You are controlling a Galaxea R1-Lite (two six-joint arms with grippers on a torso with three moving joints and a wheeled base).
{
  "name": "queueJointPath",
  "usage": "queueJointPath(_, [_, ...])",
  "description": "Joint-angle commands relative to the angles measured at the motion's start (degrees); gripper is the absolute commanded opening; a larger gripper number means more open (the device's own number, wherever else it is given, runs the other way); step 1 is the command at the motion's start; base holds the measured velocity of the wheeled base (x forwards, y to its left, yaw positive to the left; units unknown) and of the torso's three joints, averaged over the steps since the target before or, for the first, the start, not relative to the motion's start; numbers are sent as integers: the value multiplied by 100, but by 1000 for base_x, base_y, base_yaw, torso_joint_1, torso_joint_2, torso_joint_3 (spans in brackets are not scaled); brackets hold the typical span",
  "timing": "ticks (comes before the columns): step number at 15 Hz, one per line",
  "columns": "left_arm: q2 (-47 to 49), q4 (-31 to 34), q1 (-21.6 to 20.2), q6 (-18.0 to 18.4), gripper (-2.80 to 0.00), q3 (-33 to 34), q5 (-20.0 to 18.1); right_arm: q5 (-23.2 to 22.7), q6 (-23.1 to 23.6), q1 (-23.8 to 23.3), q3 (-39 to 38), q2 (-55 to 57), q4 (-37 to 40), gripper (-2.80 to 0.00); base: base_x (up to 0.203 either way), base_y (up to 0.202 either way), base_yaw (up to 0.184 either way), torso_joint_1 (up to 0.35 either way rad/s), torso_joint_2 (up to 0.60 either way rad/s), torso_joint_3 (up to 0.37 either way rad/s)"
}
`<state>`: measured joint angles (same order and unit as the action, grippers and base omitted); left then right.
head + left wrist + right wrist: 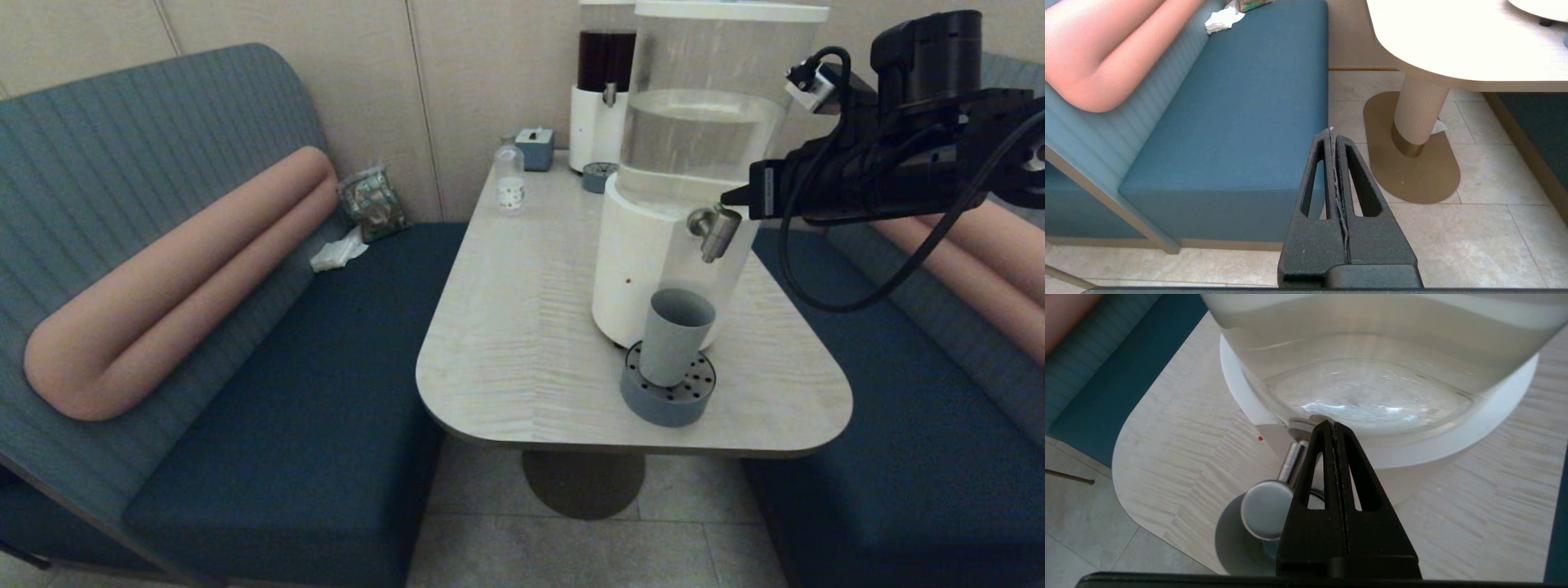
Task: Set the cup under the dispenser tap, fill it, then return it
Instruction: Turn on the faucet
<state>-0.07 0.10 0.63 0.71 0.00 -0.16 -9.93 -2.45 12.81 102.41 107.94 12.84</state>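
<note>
The grey-blue cup (676, 335) stands upright on a round perforated drip tray (653, 404), directly below the dispenser tap (717, 231). This metal tap juts from the white base (629, 269) of the big clear-tank dispenser (702, 122). My right gripper (731, 198) reaches in from the right, shut and holding nothing. In the right wrist view its tips (1332, 424) lie close beside the tap (1267, 508), against the dispenser; I cannot tell whether they touch it. My left gripper (1332, 131) is shut and empty, parked low beside the blue bench, outside the head view.
A slimmer dark-tank dispenser (600, 90), a second small tray (598, 175), a tissue box (535, 149) and a small clear bottle (509, 184) stand at the table's far end. Blue benches (310, 392) flank the table (522, 343).
</note>
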Motion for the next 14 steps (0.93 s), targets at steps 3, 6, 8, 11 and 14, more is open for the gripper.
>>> queueJointPath(3, [-1, -1, -2, 0, -280, 0, -2, -9, -1, 20, 32, 78, -17, -280, 0, 0, 0, 0, 0, 0])
queueJointPath(6, [-1, -1, -2, 0, -280, 0, -2, -5, -1, 20, 96, 134, -18, -280, 0, 0, 0, 0, 0, 0])
queueJointPath(8, [-1, -1, -2, 0, -280, 0, -2, 0, -1, 20, 183, 175, -18, -280, 0, 0, 0, 0, 0, 0])
queueJointPath(11, [-1, -1, -2, 0, -280, 0, -2, 0, -1, 20, 191, 184, -9, -280, 0, 0, 0, 0, 0, 0])
queueJointPath(14, [-1, -1, -2, 0, -280, 0, -2, -10, -1, 20, 183, 165, 0, -280, 0, 0, 0, 0, 0, 0])
